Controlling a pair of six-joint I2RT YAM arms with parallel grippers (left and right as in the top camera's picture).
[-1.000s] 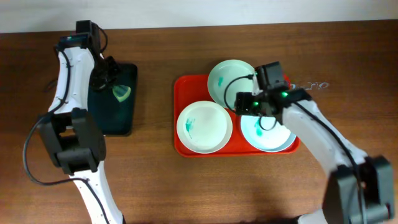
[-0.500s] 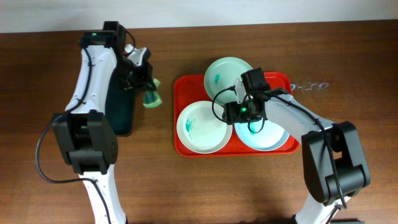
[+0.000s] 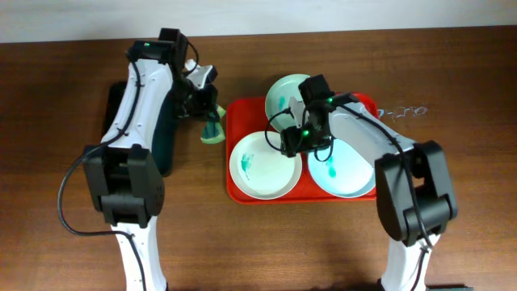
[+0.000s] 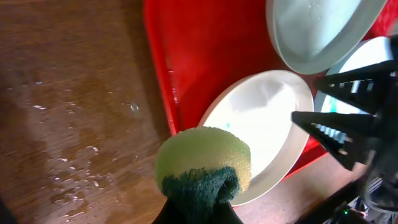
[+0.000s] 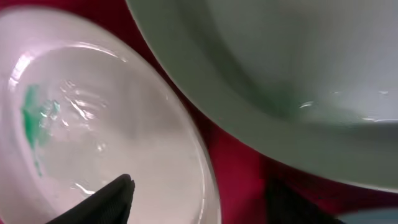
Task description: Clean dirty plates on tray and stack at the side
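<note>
The red tray (image 3: 234, 192) holds three plates. The front-left plate (image 3: 260, 168) has a teal smear, as do the back plate (image 3: 283, 90) and the right plate (image 3: 346, 176). My left gripper (image 3: 208, 113) is shut on a yellow-green sponge (image 3: 212, 132) just off the tray's left edge. In the left wrist view the sponge (image 4: 202, 163) hangs above the table, left of the front-left plate (image 4: 267, 118). My right gripper (image 3: 297, 144) is open. In the right wrist view its jaws (image 5: 199, 202) straddle the rim of the front-left plate (image 5: 93, 124), beside the back plate (image 5: 280, 62).
A black tray (image 3: 164, 149) lies left of the red tray, partly hidden by my left arm. Water droplets wet the wooden table (image 4: 62, 124). Small writing or wire marks the table at the right (image 3: 404, 111).
My left gripper carried the sponge right from the black tray to the red tray's left edge. My right gripper moved left from the right plate to the front-left plate's rim.
</note>
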